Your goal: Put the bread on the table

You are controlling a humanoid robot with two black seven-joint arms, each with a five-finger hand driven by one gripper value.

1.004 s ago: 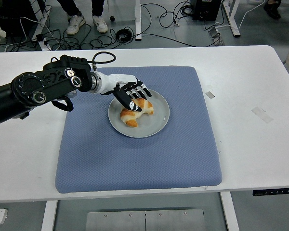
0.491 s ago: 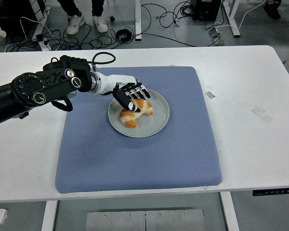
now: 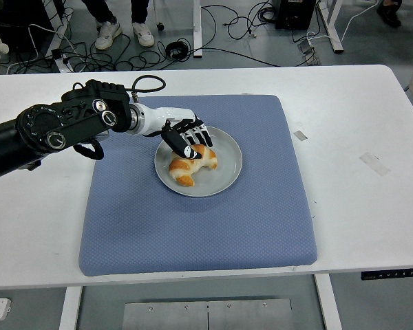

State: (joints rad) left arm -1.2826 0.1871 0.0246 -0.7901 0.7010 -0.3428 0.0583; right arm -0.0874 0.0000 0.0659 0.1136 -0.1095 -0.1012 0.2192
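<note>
Bread lies on plate; left hand curls over it. Secure grip fully before lifting toward table.

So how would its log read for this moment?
left hand: fingers curled on bread | bread: on plate | right arm: unseen

Golden-brown bread with paler cream patches sits on a plain grey plate. Beneath it, a dusty blue mat shows a fine dimpled weave. The counter is white. The left hand is black at the fingers, white at the wrist, on a black arm.
</note>
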